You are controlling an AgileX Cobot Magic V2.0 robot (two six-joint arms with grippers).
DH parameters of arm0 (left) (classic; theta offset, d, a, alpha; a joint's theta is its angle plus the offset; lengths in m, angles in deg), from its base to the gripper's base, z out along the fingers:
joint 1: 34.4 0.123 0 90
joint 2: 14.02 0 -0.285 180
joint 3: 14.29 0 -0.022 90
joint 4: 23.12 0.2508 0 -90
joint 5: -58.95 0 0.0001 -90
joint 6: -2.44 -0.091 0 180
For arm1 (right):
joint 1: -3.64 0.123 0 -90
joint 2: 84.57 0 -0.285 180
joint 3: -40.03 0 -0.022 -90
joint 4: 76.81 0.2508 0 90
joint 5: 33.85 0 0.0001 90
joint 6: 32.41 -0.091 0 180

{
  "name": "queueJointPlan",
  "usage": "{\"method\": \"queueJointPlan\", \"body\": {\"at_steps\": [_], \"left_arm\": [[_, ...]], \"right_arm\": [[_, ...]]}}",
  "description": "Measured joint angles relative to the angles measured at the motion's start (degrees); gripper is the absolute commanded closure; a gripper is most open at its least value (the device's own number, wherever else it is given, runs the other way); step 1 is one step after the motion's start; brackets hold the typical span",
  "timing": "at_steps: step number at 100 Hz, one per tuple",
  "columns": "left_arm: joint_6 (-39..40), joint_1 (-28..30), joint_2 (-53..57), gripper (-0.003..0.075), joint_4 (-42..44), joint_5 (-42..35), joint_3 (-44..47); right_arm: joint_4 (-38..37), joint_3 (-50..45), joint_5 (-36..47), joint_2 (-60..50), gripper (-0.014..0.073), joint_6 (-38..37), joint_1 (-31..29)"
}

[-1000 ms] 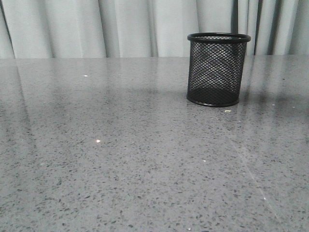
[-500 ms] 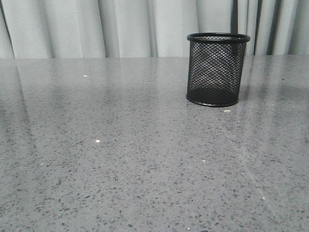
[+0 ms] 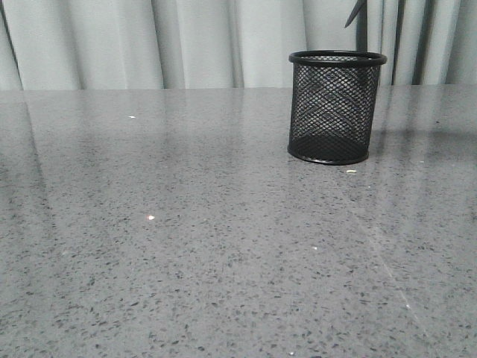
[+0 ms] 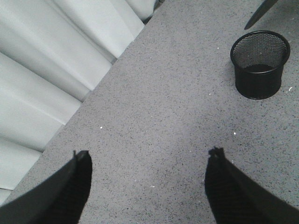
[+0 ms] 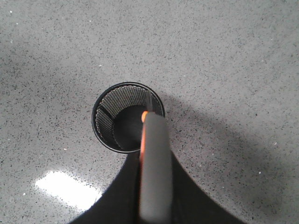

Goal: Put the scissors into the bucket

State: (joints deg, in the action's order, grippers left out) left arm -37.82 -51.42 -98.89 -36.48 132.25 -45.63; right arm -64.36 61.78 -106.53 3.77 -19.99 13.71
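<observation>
Front view: a bucket of black wire mesh is recorded upright on the grey speckled table, right of centre and toward the far edge, before pale curtains. A dark slim tip of the scissors is noted just above the bucket rim, close to it.

Left wrist view: the left gripper is seen with fingers spread wide and nothing between them, hanging over bare table, well apart from the bucket. A blade tip enters at the picture's edge, above the bucket.

Right wrist view: the scissors are seen end-on, a grey handle with an orange lining, pointing down toward the bucket mouth. The right gripper's fingers are hidden behind the handle; its state cannot be told, though the scissors are judged to be carried by it.

Handling, as judged: the scissors are rigid, light and smooth-handled, with pointed blades. Hold is best taken at the handles, blades downward. The bucket is light and may tip if the rim is struck. The handles will stand above the rim.
</observation>
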Motion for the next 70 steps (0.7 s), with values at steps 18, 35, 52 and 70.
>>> {"method": "queueJointPlan", "body": {"at_steps": [18,35,52,70], "left_arm": [[0.0,0.0,0.0,0.0241,0.0,0.0,0.0],[0.0,0.0,0.0,0.0241,0.0,0.1,0.0],[0.0,0.0,0.0,0.0241,0.0,0.1,0.0],[0.0,0.0,0.0,0.0241,0.0,0.2,0.0]], "right_arm": [[-0.4,0.0,0.0,2.2,0.0636,0.0,1.7],[-0.4,0.0,0.0,4.8,0.0636,0.0,2.3],[-0.5,0.0,0.0,6.2,0.0636,0.0,2.3],[-0.5,0.0,0.0,7.6,0.0636,0.0,2.3]]}}
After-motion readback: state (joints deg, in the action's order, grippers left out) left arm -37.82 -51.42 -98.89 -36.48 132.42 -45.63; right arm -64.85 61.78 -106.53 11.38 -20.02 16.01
